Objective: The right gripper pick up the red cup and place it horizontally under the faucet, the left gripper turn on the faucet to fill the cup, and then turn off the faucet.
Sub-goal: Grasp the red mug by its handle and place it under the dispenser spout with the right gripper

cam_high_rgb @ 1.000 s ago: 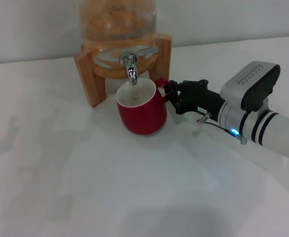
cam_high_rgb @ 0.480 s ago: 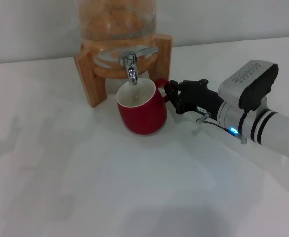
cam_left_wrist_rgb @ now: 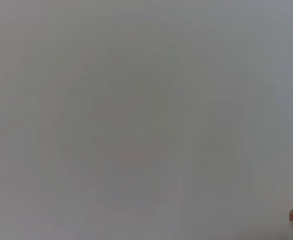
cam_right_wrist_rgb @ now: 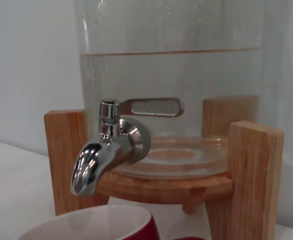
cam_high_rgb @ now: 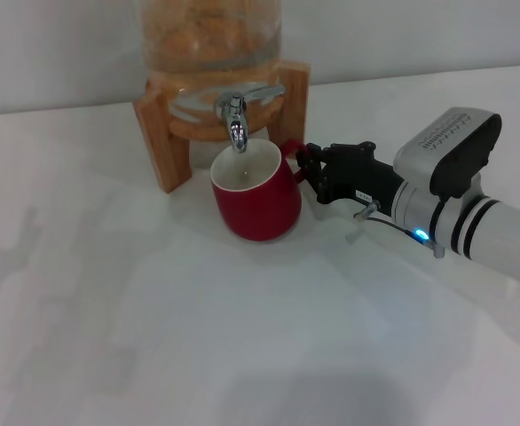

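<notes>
One red cup (cam_high_rgb: 255,197) held tilted, mouth directly beneath faucet (cam_high_rgb: 235,124) spout to catch flow. Right gripper (cam_high_rgb: 306,170) clamped on cup handle, steadying it. Lever turned sideways; no stream visible. Left gripper out of sight.
</notes>
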Controlling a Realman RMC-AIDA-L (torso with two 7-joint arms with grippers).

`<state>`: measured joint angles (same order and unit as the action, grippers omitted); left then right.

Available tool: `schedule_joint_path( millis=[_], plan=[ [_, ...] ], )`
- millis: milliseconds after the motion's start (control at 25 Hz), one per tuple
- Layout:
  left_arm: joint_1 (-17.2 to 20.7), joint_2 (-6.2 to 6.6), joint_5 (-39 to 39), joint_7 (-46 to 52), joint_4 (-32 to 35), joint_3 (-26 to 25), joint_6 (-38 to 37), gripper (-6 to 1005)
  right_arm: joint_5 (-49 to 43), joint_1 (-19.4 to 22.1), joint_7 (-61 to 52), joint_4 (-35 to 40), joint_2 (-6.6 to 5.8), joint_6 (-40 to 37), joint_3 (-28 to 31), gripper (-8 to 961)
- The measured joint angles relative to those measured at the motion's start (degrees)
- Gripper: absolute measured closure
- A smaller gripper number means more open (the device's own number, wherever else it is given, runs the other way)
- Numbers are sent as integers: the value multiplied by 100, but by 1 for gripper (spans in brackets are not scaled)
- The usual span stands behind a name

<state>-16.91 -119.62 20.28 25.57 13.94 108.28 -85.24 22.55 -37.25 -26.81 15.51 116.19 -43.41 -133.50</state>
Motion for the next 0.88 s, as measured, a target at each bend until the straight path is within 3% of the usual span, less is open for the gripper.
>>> schedule_joint_path(
  millis=[880],
  plan=[
    [-31,0,37,0,-6,0,8,136,-31,-79,35,-33,0,60,-120,813]
  ],
)
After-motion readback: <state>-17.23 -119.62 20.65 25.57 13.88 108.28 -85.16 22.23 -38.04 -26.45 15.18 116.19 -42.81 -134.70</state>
